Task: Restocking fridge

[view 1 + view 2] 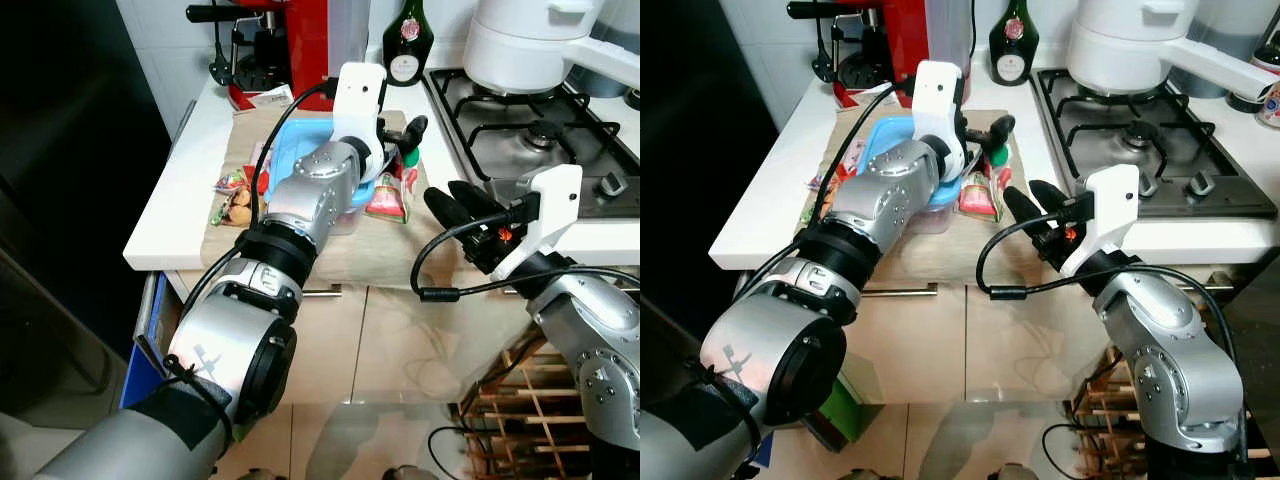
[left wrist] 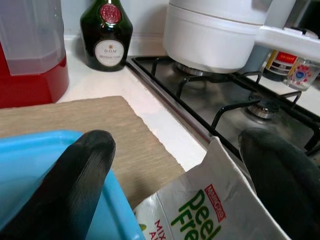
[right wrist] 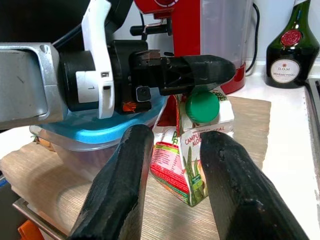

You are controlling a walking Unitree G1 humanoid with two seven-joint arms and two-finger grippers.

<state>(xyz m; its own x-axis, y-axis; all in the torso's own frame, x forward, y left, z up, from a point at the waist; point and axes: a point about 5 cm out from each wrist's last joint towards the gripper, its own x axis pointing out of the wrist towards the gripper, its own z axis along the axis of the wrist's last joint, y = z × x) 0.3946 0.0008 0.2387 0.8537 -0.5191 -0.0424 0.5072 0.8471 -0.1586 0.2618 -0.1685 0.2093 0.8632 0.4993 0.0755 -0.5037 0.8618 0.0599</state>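
A juice carton [image 1: 388,196] with a green cap [image 3: 202,106] stands on a woven mat [image 1: 380,252] on the counter, next to a clear box with a blue lid [image 1: 296,150]. My left gripper [image 1: 402,138] reaches over the box and is open, with its fingers [image 2: 85,165] wide apart on either side of the carton's top [image 2: 200,210]. Out past the counter's front edge, my right gripper [image 1: 450,196] points at the carton. It is open, with nothing between its fingers [image 3: 132,165].
Snack packets [image 1: 235,200] lie at the mat's left end. A red coffee machine [image 1: 290,40] and a green bottle [image 1: 408,40] stand at the back. A gas hob [image 1: 540,130] with a white pot [image 1: 520,40] is on the right. A wine rack [image 1: 520,400] stands below.
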